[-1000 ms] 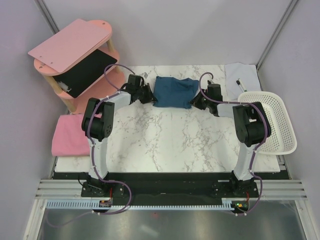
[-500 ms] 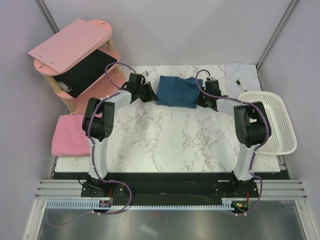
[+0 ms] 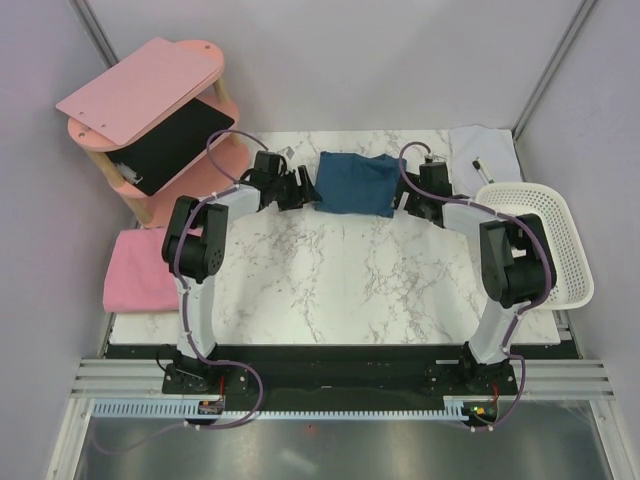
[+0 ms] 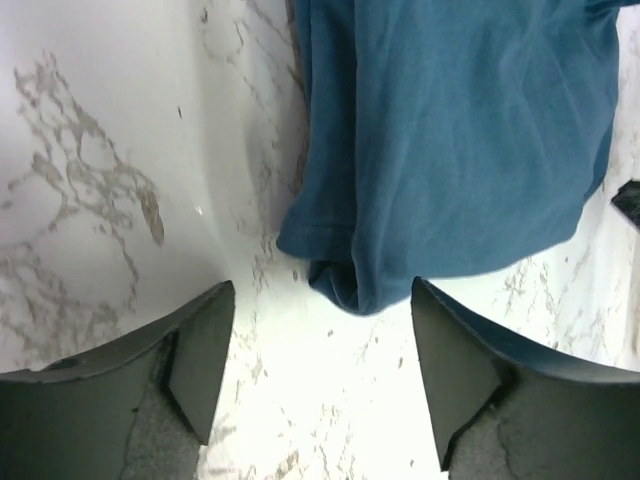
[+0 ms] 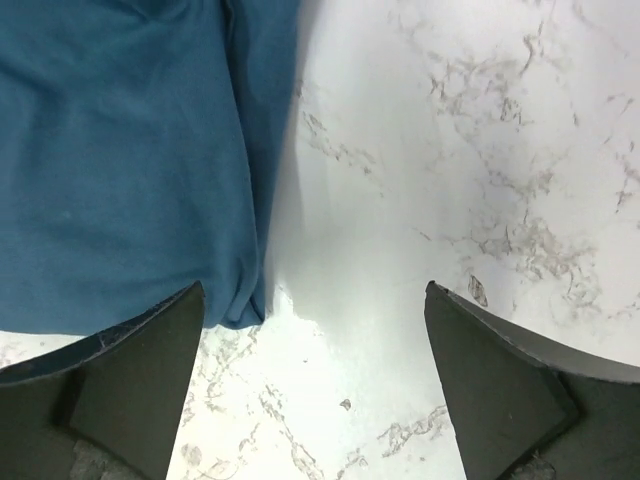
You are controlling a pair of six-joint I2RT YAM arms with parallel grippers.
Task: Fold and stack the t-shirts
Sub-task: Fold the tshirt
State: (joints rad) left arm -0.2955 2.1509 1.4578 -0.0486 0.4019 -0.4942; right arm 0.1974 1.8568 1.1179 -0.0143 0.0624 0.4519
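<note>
A dark teal-blue t-shirt [image 3: 354,184] lies folded into a compact rectangle at the back middle of the marble table [image 3: 330,280]. My left gripper [image 3: 304,189] is open just off its left edge, the shirt's near corner [image 4: 350,290] lying just beyond the fingertips. At the shirt's right edge my right gripper [image 3: 403,201] is open, with bare marble between its fingers [image 5: 150,370] and the teal fabric [image 5: 120,160] to their left. A pink t-shirt [image 3: 142,270] lies folded at the table's left edge, away from both arms.
A pink wooden shelf [image 3: 150,110] holding a black slab stands at the back left. A white mesh basket [image 3: 545,240] sits at the right edge. Behind it lies a small white cloth with a pen [image 3: 482,155].
Both grippers were shut on the teal shirt's side edges and have now opened and let go. The shirt shifted slightly to the right and lies flat and squarer.
</note>
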